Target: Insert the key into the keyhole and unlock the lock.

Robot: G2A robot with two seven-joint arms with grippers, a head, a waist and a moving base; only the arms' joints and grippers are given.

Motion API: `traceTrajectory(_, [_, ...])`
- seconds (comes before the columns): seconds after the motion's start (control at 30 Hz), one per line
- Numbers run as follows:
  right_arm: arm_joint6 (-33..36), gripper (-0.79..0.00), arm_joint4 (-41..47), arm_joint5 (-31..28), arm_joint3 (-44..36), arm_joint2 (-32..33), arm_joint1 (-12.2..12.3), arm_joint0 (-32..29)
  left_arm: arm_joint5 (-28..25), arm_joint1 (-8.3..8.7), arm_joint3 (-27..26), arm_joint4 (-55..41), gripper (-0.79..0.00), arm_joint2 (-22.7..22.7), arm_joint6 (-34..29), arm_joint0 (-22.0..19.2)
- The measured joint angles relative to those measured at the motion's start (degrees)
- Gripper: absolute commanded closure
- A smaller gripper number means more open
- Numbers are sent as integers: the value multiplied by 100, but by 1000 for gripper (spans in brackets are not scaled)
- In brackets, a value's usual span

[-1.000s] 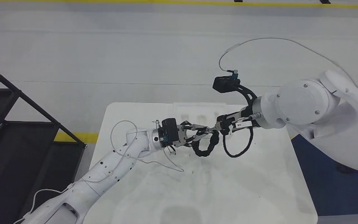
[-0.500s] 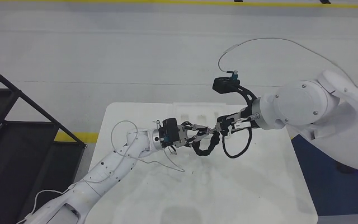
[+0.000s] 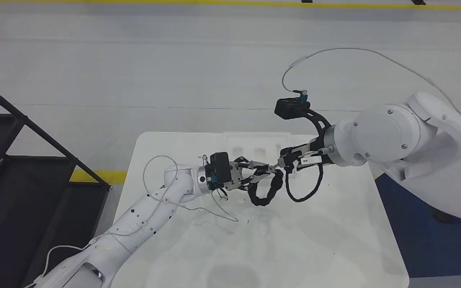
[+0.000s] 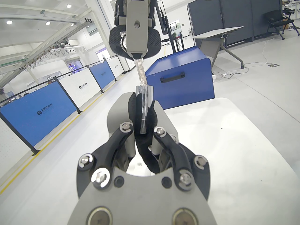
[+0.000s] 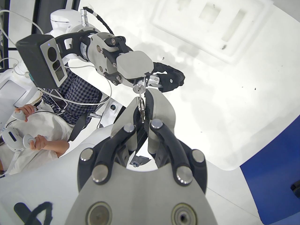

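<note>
Over the white table (image 3: 324, 237) you're barely creeping in: left gripper (image 4: 143, 108) pinching the black cable lock (image 4: 145, 91), right gripper (image 5: 143, 101) pinching the silver key (image 4: 141, 72).

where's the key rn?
Top view: the key is pinched in the right gripper over the table; its blade tip meets the chrome end of the lock, held by the left gripper.

Left gripper (image 3: 252, 173) and right gripper (image 3: 274, 170) stood tip to tip, key (image 4: 140, 71) bridging them, lock (image 3: 265, 190) looping alongside, tray (image 5: 196, 5) beyond. Passing room lay over the near table (image 3: 288, 245).
</note>
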Motion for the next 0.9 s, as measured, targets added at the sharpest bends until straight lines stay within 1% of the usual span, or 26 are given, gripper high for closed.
traceTrajectory(0.37, [-9, 0, 20, 9, -4, -44, -12, 10, -81, -54, 13, -122, 0, -76, -63, 29])
traceTrajectory(0.57, [-131, 0, 147, 129, 55, -25, -28, -70, -98, -85, 15, -197, 0, -122, -93, 49])
traceTrajectory(0.9, [-186, 0, 254, 119, 91, 47, -55, -227, -112, -116, -44, -17, 0, -175, -6, 58])
